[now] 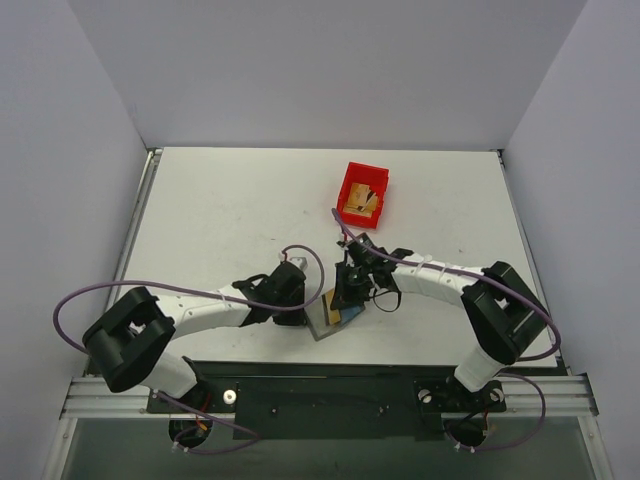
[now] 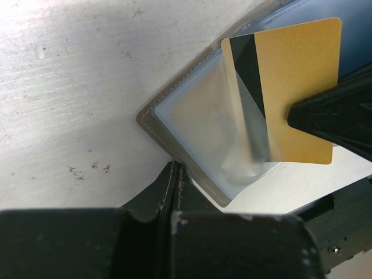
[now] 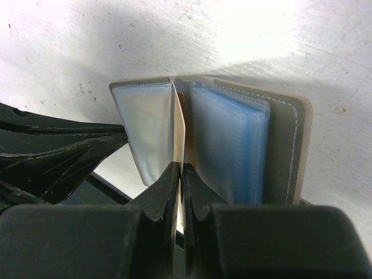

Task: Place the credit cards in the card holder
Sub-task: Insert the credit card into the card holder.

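Note:
The grey card holder (image 1: 322,328) lies open near the table's front edge, its bluish clear sleeves (image 3: 232,145) fanned up. My right gripper (image 3: 181,168) is shut on a gold credit card (image 2: 296,64) with a black stripe. That card stands edge-on (image 3: 178,125), its leading corner under a clear sleeve (image 2: 192,116). My left gripper (image 2: 174,170) is shut, its tips touching the holder's stitched rim (image 2: 148,119). From above, the left gripper (image 1: 303,312) and right gripper (image 1: 348,298) meet over the holder. More gold cards (image 1: 360,203) lie in the red bin.
A small red plastic bin (image 1: 351,173) stands at the back, right of centre. The black mounting rail (image 1: 320,385) runs just below the holder. Purple cables loop off both arms. White walls close in the table on three sides.

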You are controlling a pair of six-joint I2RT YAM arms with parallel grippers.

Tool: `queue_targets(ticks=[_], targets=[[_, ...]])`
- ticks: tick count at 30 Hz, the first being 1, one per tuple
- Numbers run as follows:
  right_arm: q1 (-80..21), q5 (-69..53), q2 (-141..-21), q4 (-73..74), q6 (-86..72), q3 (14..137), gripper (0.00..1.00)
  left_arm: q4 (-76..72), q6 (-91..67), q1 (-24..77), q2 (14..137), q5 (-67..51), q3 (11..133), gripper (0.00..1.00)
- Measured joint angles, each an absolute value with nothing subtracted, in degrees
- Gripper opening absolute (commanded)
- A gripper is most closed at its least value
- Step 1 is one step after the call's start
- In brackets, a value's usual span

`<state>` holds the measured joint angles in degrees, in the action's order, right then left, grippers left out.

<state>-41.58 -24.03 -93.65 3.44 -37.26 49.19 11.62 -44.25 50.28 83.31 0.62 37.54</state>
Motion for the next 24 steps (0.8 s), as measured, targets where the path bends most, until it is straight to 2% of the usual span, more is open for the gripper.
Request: queue_targets(ticks=[24], targets=[[-41.47, -21.45, -88.14, 1.87, -37.17, 43.66, 0.0, 8.91, -44.05, 50.09, 85.62, -0.14, 38.76, 0.0]])
